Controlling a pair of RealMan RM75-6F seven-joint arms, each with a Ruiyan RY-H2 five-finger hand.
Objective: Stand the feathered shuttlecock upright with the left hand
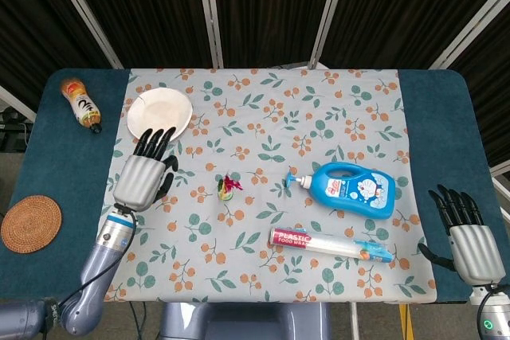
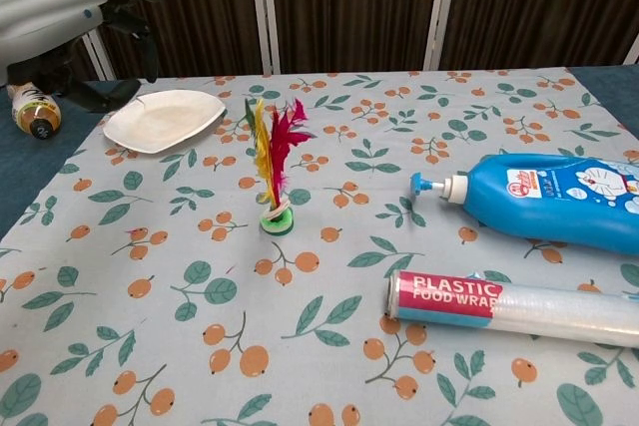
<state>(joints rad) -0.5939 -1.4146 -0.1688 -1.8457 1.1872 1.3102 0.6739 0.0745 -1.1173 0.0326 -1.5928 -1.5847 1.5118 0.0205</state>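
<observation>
The feathered shuttlecock [image 2: 274, 169] stands upright on its green base on the flowered cloth, its red, yellow and green feathers pointing up; the head view shows it from above as a small tuft, the shuttlecock [image 1: 229, 186]. My left hand [image 1: 143, 174] hovers to its left, apart from it, fingers spread and holding nothing; the chest view catches the left hand [image 2: 60, 22] at the upper left, raised above the table. My right hand [image 1: 467, 240] rests open at the table's near right corner, far from the shuttlecock.
A white plate [image 1: 159, 112] lies behind my left hand. A blue detergent bottle [image 1: 351, 189] and a roll of plastic wrap [image 1: 328, 244] lie right of the shuttlecock. A sauce bottle [image 1: 82, 103] and a woven coaster [image 1: 30, 223] sit on the left.
</observation>
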